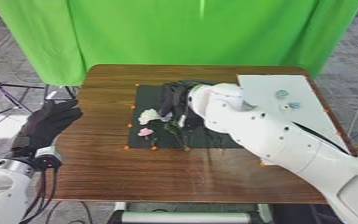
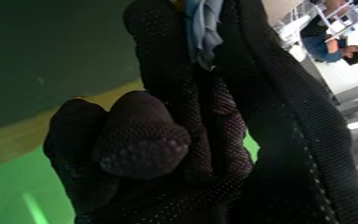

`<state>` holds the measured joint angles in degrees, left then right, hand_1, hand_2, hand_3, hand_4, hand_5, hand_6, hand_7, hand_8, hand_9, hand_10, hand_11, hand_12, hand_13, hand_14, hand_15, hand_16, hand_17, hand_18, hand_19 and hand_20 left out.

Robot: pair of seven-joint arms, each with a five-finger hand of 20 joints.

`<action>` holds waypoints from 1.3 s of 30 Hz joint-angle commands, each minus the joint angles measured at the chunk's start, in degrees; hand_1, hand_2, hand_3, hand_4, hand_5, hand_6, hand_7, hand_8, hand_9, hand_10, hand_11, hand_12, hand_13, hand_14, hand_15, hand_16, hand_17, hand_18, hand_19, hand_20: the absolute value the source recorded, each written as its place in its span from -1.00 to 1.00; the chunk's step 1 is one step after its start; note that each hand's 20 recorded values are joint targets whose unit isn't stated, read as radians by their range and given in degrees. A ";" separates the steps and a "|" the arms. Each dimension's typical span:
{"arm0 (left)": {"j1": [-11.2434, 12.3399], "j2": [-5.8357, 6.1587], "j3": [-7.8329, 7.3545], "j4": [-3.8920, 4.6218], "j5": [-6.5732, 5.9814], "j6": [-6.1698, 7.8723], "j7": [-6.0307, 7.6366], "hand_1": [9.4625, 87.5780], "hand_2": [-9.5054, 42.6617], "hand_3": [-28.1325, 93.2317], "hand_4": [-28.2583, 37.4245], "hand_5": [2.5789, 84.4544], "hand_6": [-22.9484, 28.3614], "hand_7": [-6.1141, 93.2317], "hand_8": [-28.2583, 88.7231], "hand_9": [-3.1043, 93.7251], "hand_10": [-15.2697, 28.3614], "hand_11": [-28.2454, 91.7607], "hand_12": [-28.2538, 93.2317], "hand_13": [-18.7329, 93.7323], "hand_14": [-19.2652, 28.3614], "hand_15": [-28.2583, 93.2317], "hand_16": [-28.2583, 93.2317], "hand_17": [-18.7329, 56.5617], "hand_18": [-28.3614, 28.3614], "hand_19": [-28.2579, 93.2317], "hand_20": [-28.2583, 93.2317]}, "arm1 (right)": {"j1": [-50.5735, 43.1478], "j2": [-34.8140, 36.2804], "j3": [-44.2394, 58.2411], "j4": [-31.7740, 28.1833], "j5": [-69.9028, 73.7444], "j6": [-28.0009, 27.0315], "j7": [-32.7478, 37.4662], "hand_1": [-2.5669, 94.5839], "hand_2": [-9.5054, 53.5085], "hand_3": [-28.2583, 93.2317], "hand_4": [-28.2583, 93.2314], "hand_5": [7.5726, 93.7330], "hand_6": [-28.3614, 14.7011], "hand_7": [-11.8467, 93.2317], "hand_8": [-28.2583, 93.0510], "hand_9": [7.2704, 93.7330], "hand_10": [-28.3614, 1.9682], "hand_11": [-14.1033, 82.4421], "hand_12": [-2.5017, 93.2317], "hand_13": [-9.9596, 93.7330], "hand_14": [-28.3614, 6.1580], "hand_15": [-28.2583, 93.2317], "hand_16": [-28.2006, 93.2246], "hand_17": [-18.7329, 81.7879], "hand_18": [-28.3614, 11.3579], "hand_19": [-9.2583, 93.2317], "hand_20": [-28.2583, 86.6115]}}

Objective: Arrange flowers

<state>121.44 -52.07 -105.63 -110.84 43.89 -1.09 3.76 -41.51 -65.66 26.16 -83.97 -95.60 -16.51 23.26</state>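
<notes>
Green curtain (image 1: 193,35) hangs beyond the far edge of a brown wooden table (image 1: 95,175) in the head view. A dark mat (image 1: 147,97) lies inside the table's borders, with wood between it and the near and left edges; a white board (image 1: 260,85) runs along the right side. Two flowers, one white (image 1: 149,116) and one pink (image 1: 145,132), lie on the mat's left part, near the right hand (image 1: 177,99), which is over the mat. Two small objects (image 1: 282,93) sit on the board; whether either is a container, I cannot tell. Just outside the table's left edge, the left hand (image 1: 49,122) is open, fingers loosely extended, holding nothing.

Right wrist view: the right hand's fingers are partly curled, with one pale blue, petal-like piece (image 2: 206,30) pinched between them.
</notes>
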 commanded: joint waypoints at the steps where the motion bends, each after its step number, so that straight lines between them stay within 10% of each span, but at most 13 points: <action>1: 0.24 -0.21 -0.27 0.05 0.33 -0.76 -0.41 -0.65 -0.73 0.49 -0.84 0.08 0.06 -0.63 -0.61 0.01 0.35 -0.18 -0.29 -0.06 0.56 -0.31 -0.46 -0.43 0.44 -0.46 -0.29 | -0.48 -0.25 -0.23 0.47 -1.41 -0.16 0.22 0.25 -1.00 0.39 -0.84 0.68 0.43 -0.39 -0.36 0.81 0.13 -0.47 -0.26 0.87 0.45 0.57 -0.01 0.59 -0.34 1.00 0.56; 39: -0.25 -0.42 -0.10 0.41 0.82 -2.27 -0.94 -0.64 -0.75 0.50 -0.82 0.07 0.07 -0.64 -0.61 0.00 0.34 -0.19 -0.29 -0.07 0.57 -0.32 -0.46 -0.44 0.44 -0.46 -0.29 | -0.71 -0.06 1.27 2.94 -3.17 -0.12 -0.92 0.09 -0.99 0.39 -0.78 0.50 0.42 -0.42 -0.40 0.53 0.02 -0.43 -0.51 0.83 0.42 0.58 -0.03 0.55 -0.33 1.00 0.53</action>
<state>120.99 -52.19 -105.64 -110.55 44.48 -2.56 3.22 -42.72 -66.05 26.62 -80.96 -98.77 -16.32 22.70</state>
